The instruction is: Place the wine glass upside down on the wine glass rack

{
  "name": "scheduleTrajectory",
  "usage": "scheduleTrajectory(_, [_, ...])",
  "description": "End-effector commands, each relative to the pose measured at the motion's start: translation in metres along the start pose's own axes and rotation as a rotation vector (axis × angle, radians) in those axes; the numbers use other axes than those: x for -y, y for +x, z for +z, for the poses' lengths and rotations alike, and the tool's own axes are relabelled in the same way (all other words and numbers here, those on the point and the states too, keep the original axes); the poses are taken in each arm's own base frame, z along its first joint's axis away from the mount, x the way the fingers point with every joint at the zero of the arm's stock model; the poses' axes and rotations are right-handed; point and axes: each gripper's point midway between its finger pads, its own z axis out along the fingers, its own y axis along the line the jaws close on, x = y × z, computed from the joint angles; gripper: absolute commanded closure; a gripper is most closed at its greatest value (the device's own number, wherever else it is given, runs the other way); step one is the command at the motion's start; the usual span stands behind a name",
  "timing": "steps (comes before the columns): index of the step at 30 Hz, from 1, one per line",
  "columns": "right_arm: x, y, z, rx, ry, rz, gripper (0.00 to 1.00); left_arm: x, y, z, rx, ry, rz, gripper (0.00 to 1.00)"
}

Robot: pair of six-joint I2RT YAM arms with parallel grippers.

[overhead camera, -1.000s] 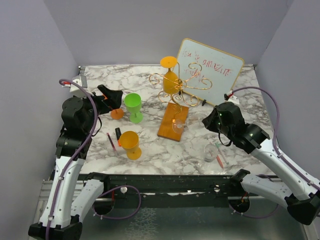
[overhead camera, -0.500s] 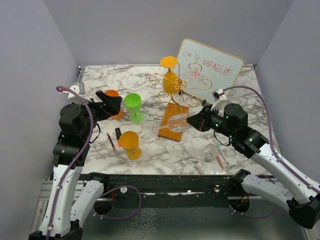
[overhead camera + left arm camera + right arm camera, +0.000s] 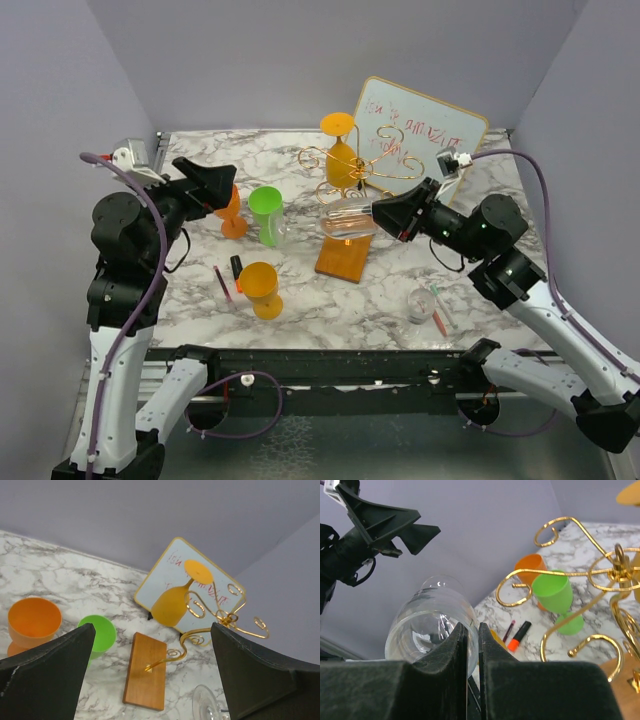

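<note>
Clear wine glass [image 3: 347,217], pinched in the nearly shut right gripper [image 3: 380,213], now hangs sideways off the table, wine glass rack [image 3: 345,258] beside those jaws; left gripper [image 3: 225,180] gapes empty.

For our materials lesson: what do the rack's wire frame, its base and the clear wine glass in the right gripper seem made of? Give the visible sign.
Wire frame: probably metal, polished gold finish; thin curls with bright glints.
Base: looks like wood, smooth orange-brown; faint grain lines.
Clear wine glass: glass or clear plastic, cannot tell which; fully see-through with sharp highlights.
</note>
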Motion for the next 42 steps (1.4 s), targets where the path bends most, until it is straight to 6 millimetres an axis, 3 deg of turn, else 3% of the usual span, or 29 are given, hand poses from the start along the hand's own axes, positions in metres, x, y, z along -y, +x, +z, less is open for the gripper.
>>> scheduleTrajectory(1, [-0.037, -0.058, 0.008, 0.181, -0.129, -0.085, 0.99, 0.022, -0.039, -0.008, 0.094, 0.021, -0.071, 0.01])
scheduleTrajectory(9, [-0.039, -0.112, 0.032, 0.339, -0.103, -0.161, 0.99, 0.047, -0.075, -0.009, 0.183, 0.079, -0.200, 0.01])
scheduleTrajectory(12, [-0.033, -0.128, 0.040, 0.402, -0.070, -0.178, 0.99, 0.058, -0.081, -0.006, 0.198, 0.134, -0.240, 0.01])
scheduleTrajectory(19, [-0.019, -0.158, 0.057, 0.525, -0.007, -0.194, 0.99, 0.060, -0.085, 0.009, 0.205, 0.141, -0.290, 0.01])
scheduleTrajectory(25, [-0.016, -0.172, 0.071, 0.599, -0.023, -0.214, 0.99, 0.086, -0.072, 0.032, 0.107, 0.307, -0.421, 0.01])
scheduleTrajectory(29, [-0.016, -0.176, 0.087, 0.602, -0.047, -0.268, 0.99, 0.093, -0.069, 0.050, 0.063, 0.353, -0.483, 0.01])
scheduleTrajectory(34, [-0.019, -0.183, 0.103, 0.616, -0.074, -0.312, 0.99, 0.093, -0.077, 0.067, 0.086, 0.358, -0.596, 0.01])
scheduleTrajectory(42, [-0.017, -0.173, 0.128, 0.622, -0.033, -0.388, 0.99, 0.090, -0.083, 0.093, 0.070, 0.329, -0.726, 0.07])
